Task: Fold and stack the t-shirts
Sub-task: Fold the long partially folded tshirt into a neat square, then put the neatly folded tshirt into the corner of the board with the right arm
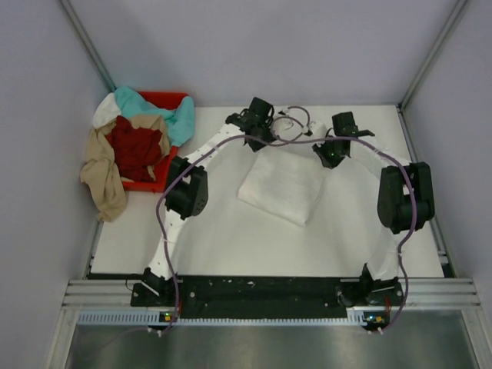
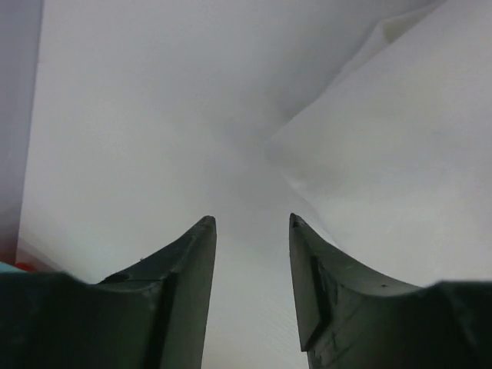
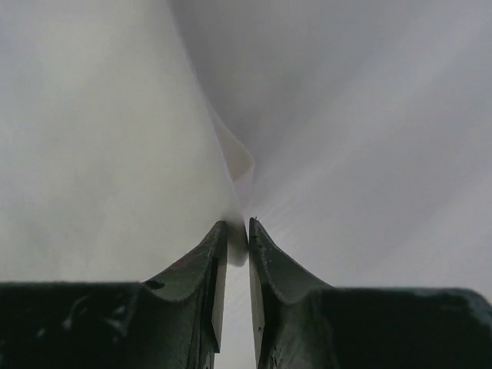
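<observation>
The white tee (image 1: 280,188) lies folded on the table (image 1: 231,238). At its far left corner the left gripper (image 2: 252,223) hangs with jaws apart, holding nothing. At its far right corner the right gripper (image 3: 237,223) is opening at the tee's edge. Well left of the tee, other tees (image 1: 138,146) spill over a bin (image 1: 165,100).

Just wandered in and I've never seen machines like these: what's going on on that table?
Two robot arms are working on a white t-shirt lying folded in the middle of the table. The right hand is opening at an edge of it; the left hand is open close by the cloth, holding nothing. The other t-shirts, teal, dark red and tan, sit heaped in a red bin at the far left corner, not yet folded.
</observation>
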